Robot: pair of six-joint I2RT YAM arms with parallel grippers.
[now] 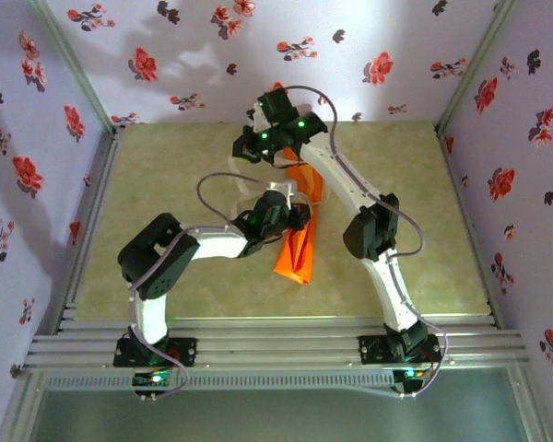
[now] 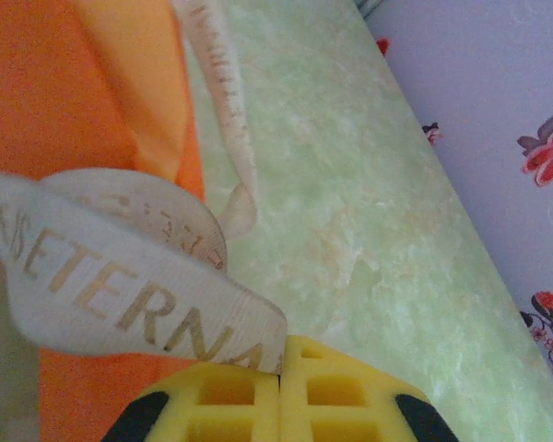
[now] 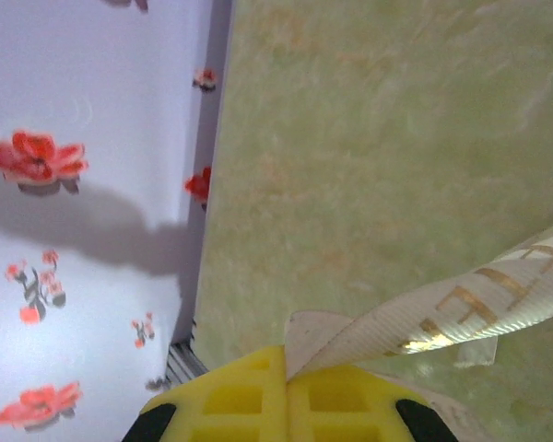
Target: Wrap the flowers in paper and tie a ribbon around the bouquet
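The bouquet [image 1: 300,241] lies mid-table as a long orange paper cone, its narrow end toward me. Its far end, and the flowers, are hidden under my right arm. In the left wrist view the orange paper [image 2: 64,101] is at the left. The cream ribbon [image 2: 120,276], printed with gold letters, curves over it and ends between the yellow fingers of my left gripper [image 2: 281,368], which is shut on it. My right gripper [image 3: 286,370] is shut on another stretch of ribbon [image 3: 461,308] that runs off to the right above the table. From above, my left gripper [image 1: 293,217] is at the cone's middle and my right gripper [image 1: 251,147] is to the left of its far end.
The green marbled table [image 1: 405,184] is walled by flower-print wallpaper [image 1: 166,55] at the back and both sides. Aluminium rails [image 1: 276,341] run along the near edge by the arm bases. Grey cables loop over both arms.
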